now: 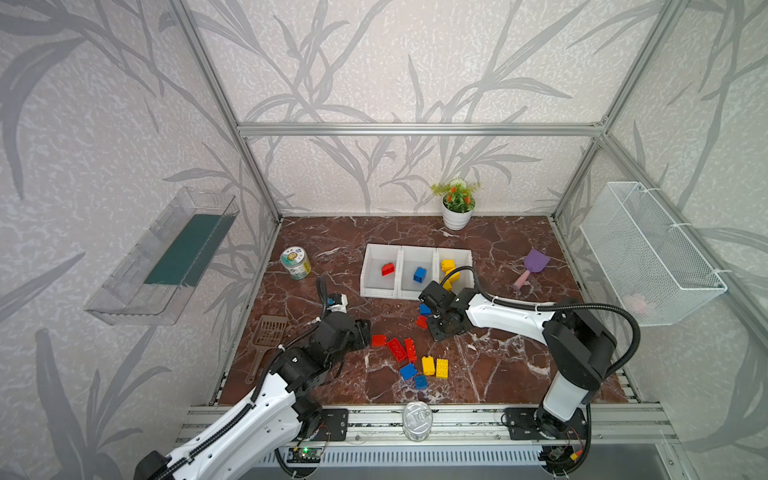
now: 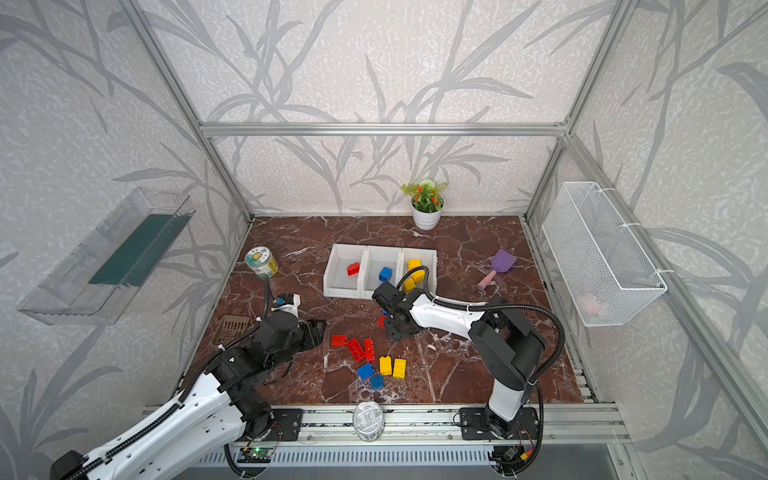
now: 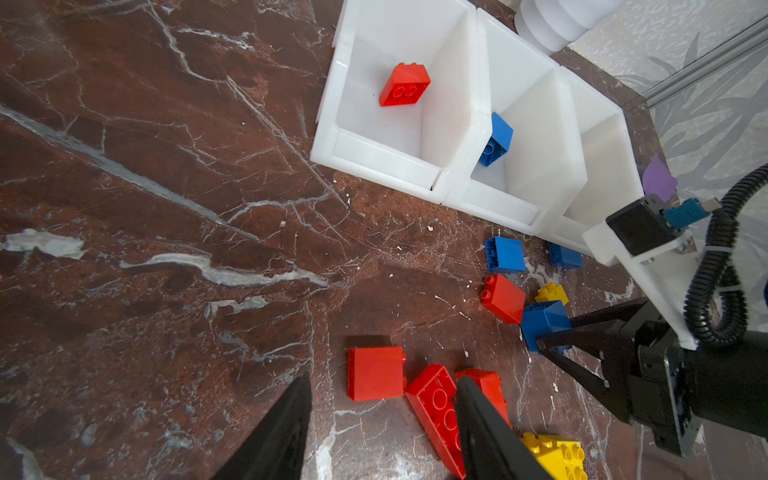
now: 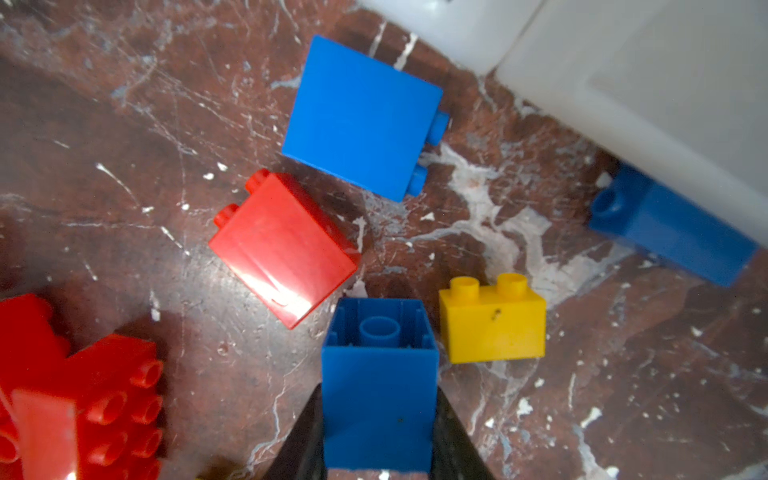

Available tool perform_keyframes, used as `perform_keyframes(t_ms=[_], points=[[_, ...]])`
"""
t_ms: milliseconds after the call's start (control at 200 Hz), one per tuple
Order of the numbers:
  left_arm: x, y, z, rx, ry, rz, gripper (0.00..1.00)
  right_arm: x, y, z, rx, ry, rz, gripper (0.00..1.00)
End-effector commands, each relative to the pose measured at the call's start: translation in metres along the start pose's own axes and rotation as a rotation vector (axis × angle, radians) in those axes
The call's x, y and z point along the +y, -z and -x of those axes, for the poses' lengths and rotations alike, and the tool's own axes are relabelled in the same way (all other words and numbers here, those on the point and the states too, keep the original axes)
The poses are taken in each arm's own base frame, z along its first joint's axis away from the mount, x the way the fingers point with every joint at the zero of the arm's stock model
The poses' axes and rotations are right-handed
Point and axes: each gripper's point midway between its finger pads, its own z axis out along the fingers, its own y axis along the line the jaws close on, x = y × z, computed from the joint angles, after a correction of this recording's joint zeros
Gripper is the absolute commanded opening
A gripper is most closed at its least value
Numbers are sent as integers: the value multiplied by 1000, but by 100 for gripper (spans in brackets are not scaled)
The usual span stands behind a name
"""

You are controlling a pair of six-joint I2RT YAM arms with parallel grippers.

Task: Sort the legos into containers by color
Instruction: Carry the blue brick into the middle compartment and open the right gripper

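Top view: three white containers (image 1: 400, 270) stand on the desk (image 1: 498, 374), with loose legos (image 1: 411, 359) in front of them.
Left wrist: left claw (image 3: 380, 384) is part-open and empty, near red bricks (image 3: 436, 399).
Right wrist: right claw (image 4: 379, 411) is clamped on a blue brick (image 4: 380, 374), just before the containers.

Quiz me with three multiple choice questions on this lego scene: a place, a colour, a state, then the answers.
1. Which of the containers holds a red lego? A the one nearest the left arm; B the middle one; C the one nearest the right arm.
2. What colour is the lego that the right hand grips? A red; B yellow; C blue.
3. The left hand is: A shut on red; B open, empty; C shut on yellow.
1 A, seen in both top views. 2 C, the right wrist view shows it blue. 3 B, its fingers stand apart, gripping nothing.
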Motion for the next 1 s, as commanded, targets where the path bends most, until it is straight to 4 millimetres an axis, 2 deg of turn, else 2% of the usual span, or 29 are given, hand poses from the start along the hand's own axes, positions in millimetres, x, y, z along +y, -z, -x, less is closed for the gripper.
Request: perform_keyframes(t_ms=[0,120,260,280,410,495,615,730,895,995], points=[[12,0,-3,-9,19,42,58,6,27,17,-64,21,19,30],[15,0,-4,-13,25,48,58,13,65,47,-161,61,33,30],[18,-1,-7,-11,32,50,58,18,91,94,-272,95,16,30],[18,-1,-8,-11,34,51,58,19,85,99,-262,99,9,30],[18,-2,-9,-7,35,50,58,16,79,138,-287,68,8,30],[17,-3,-10,-2,37,45,58,14,67,155,-262,36,19,30],[18,-3,-12,10,36,46,58,12,47,165,-225,7,18,30],[19,-3,-16,25,37,48,58,13,40,167,-219,-5,22,32],[20,-5,-18,29,41,50,58,9,40,168,-219,-24,21,52],[19,-6,-17,30,40,47,58,10,45,171,-233,-23,27,58]])
